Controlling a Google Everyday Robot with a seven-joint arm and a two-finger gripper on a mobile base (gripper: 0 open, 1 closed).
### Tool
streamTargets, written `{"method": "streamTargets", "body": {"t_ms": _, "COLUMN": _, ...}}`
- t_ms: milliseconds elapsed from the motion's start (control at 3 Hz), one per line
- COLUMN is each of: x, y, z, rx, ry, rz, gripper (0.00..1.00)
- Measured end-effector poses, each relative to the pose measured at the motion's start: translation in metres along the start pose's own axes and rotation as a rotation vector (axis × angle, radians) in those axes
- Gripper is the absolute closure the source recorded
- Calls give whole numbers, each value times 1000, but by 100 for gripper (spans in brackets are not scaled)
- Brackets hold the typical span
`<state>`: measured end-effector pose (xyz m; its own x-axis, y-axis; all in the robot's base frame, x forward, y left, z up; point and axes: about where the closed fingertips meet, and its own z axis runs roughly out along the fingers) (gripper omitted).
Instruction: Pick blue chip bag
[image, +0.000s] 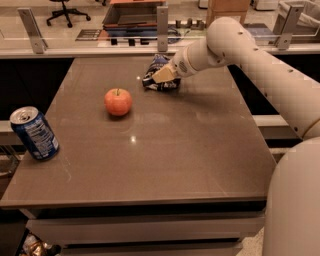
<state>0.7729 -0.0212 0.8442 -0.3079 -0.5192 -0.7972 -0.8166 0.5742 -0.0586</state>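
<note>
The jaws' state cannot be told: the gripper (163, 75) is set right down on the blue chip bag (155, 84). Left to right now: a soda can (34, 134) is seen standing at the near left edge of the table (190, 150), an apple (118, 101) is seen mid-table, and the bag is found at the far side, well apart from both. The grasp step is judged to be in hand (grip on the foil unconfirmed). A straight lift is called for next. The bag is crumpled; its long axis appears to run roughly across the table, and no clear facing can be made out.
</note>
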Motion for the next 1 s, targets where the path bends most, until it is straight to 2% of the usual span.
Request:
{"method": "streamTargets", "body": {"t_ms": 667, "x": 0, "y": 0, "z": 0, "rx": 0, "ry": 0, "rz": 0, "gripper": 100}}
{"method": "streamTargets", "body": {"t_ms": 1000, "x": -28, "y": 2, "z": -14, "rx": -35, "ry": -43, "rz": -39, "gripper": 100}}
